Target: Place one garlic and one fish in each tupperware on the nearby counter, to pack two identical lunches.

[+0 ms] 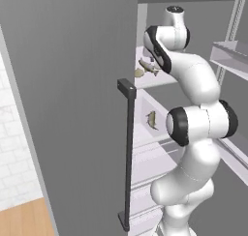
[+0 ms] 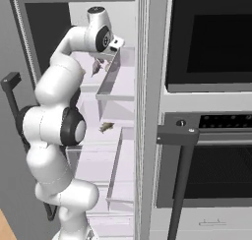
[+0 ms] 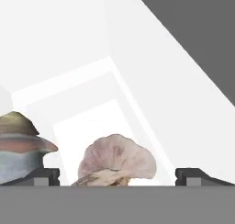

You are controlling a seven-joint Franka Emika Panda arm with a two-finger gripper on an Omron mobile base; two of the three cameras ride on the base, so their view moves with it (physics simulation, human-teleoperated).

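Note:
My gripper (image 3: 118, 177) is open inside the open fridge, its two dark fingertips (image 3: 46, 176) wide apart. A pinkish-white garlic (image 3: 117, 159) lies on the white shelf right between them, close to the camera and untouched. Left of it is one end of a fish (image 3: 18, 142). In the left base view a fish (image 1: 148, 66) and a pale garlic bulb (image 1: 139, 73) lie on the upper shelf beside my wrist. A second fish (image 1: 152, 119) (image 2: 106, 127) rests on the shelf below. The tupperware is out of view.
The grey fridge door (image 1: 72, 109) stands open on the left with a tall dark handle (image 1: 128, 153). Door bins (image 2: 115, 81) hang to the right of my arm. A black wall oven (image 2: 211, 37) with a handle (image 2: 179, 185) lies further right. A light brown wooden patch (image 1: 24, 220) shows low left.

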